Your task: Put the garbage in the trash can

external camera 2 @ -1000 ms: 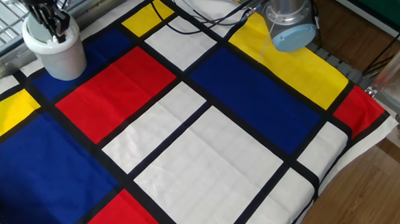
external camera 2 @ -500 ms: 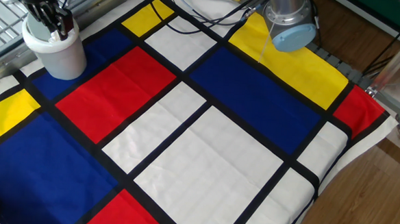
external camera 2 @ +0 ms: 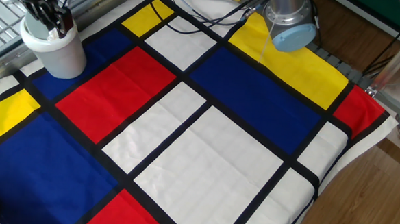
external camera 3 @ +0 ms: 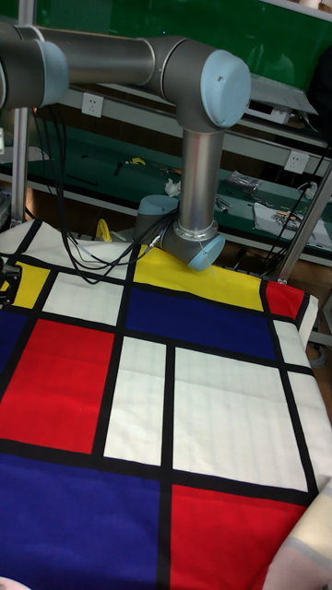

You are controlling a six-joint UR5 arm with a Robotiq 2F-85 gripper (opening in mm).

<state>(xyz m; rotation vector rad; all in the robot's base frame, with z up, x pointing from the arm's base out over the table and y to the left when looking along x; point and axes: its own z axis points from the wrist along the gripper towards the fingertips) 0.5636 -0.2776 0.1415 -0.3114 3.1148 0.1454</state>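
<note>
Fixed view shows the end effector (external camera 2: 51,26) hanging directly over the mouth of the trash can (external camera 2: 56,51), its dark fingertips (external camera 2: 57,28) at or just inside the rim. Whether the fingers are apart or together I cannot tell; they read as one dark cluster from this angle. The garbage is visible at the fingertips: no white wad lies on the patterned cloth (external camera 2: 205,146) covering the table, and one can be made out between the fingers. Judging by that, the wad is still at the fingertips, so the task looks to be at its release step. What remains is the drop and lifting clear. The trash can's inside is screened by the fingers and its wall, so its contents stay unknown. Tall fixed view shows only the arm (external camera 3: 198,166) and cloth.
</note>
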